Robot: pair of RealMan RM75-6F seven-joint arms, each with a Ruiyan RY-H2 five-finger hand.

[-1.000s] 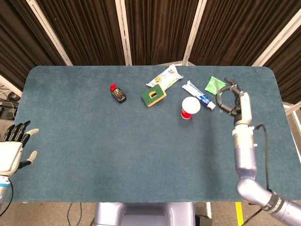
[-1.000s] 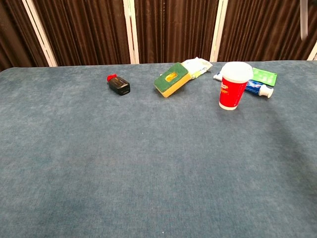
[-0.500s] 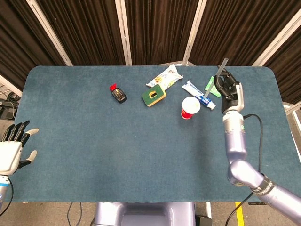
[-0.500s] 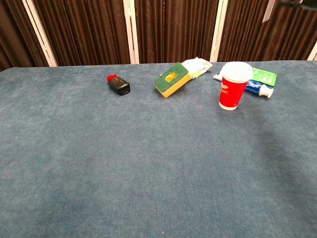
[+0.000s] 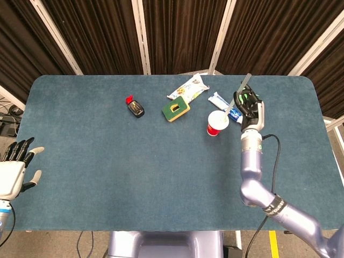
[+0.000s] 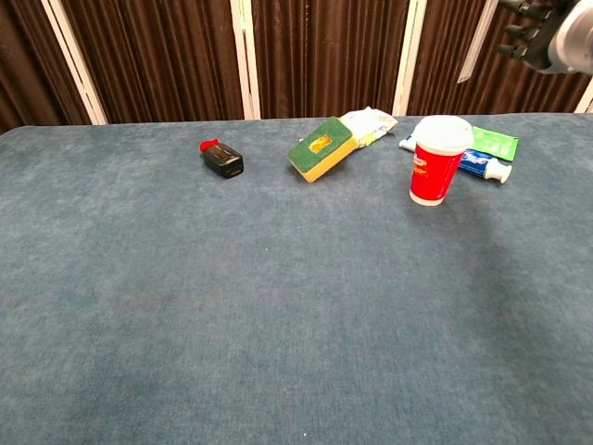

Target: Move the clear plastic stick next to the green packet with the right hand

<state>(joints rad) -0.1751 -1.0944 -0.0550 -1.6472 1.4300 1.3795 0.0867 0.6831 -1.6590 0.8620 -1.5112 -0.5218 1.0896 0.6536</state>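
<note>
The left hand (image 5: 15, 172) hangs off the worktop's (image 5: 134, 172) left edge, fingers spread, holding nothing. Far right, the right hand (image 5: 250, 110) grips the clear plastic stick (image 5: 239, 92) tilted in the air above the green packet (image 6: 494, 142).

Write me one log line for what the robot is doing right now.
right hand: holds clear plastic stick in the air over green packet | left hand: open, at the table's near left edge | stick not yet set down

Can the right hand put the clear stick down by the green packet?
Probably yes. The right hand holds the clear stick up above the green packet, with bare table beside it.
</note>
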